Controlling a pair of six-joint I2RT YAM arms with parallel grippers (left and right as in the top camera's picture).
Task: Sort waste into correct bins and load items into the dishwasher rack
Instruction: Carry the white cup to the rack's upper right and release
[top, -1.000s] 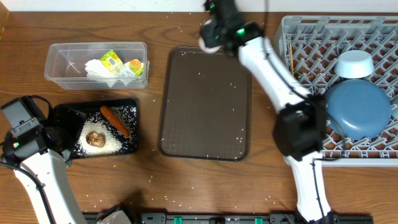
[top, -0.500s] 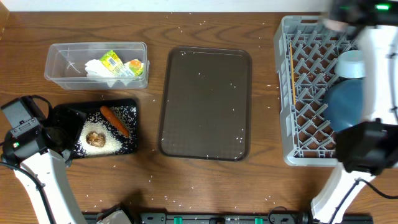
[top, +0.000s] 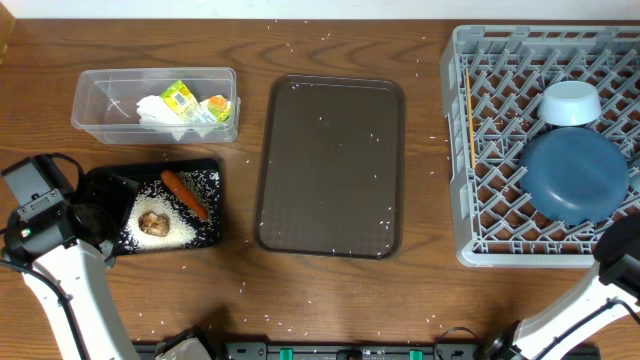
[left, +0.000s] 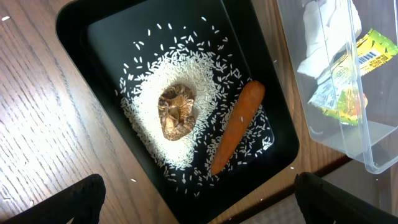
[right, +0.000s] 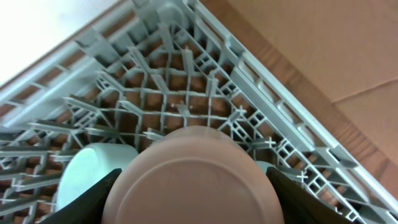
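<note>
While your right pincer (right: 194, 198) clamps the pink cup (right: 189, 163) above the dishwasher rack (right: 261, 102), left pincer (left: 202, 202) gaping wide, watch out: releasing high could bounce it off the pegs (right: 186, 59).

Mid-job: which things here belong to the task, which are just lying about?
Job: clear plastic tub, shallow black tray, orange carrot, brown food lump, grey pegged rack, dark-blue round dish, pale cup in right gripper, large brown serving tray.
Lying about: none of these.
</note>
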